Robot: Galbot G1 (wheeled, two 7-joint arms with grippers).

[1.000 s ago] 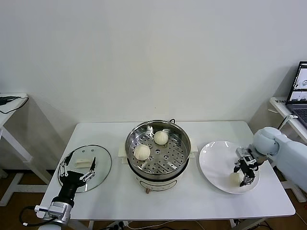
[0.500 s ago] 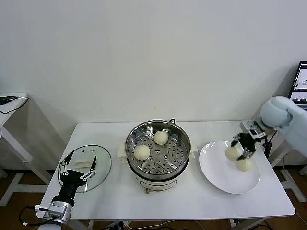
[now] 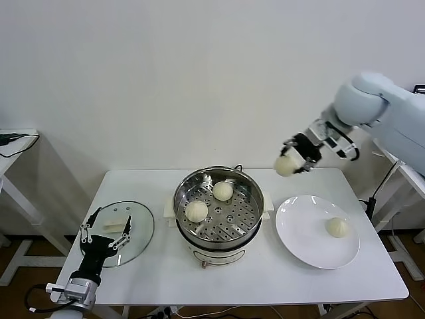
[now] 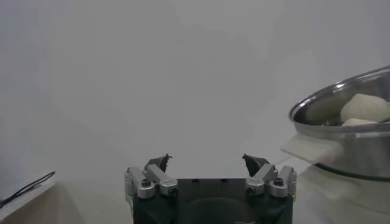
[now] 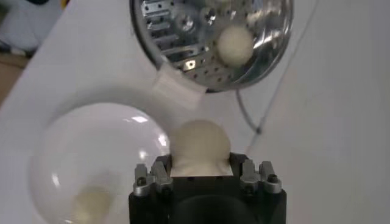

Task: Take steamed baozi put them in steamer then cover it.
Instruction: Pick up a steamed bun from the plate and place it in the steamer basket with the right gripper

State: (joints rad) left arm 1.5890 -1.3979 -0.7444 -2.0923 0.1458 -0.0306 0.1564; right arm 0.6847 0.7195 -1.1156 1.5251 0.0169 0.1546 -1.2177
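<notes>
My right gripper (image 3: 290,161) is shut on an off-white baozi (image 3: 285,166), held high in the air between the steamer (image 3: 219,205) and the white plate (image 3: 317,231). In the right wrist view the held baozi (image 5: 200,145) sits between the jaws above the plate (image 5: 91,152). Two baozi (image 3: 196,211) (image 3: 223,191) rest on the steamer's perforated tray. One more baozi (image 3: 337,227) lies on the plate. My left gripper (image 3: 106,234) hangs open over the glass lid (image 3: 118,233) at the table's left.
The lid's white handle (image 3: 116,224) lies just ahead of the left gripper. A laptop edge (image 3: 420,88) shows at far right, a side table (image 3: 13,143) at far left. The steamer's cord trails behind the pot.
The right gripper has lifted a baozi off the plate and carried it up and leftward toward the steamer. The left arm has stayed still.
</notes>
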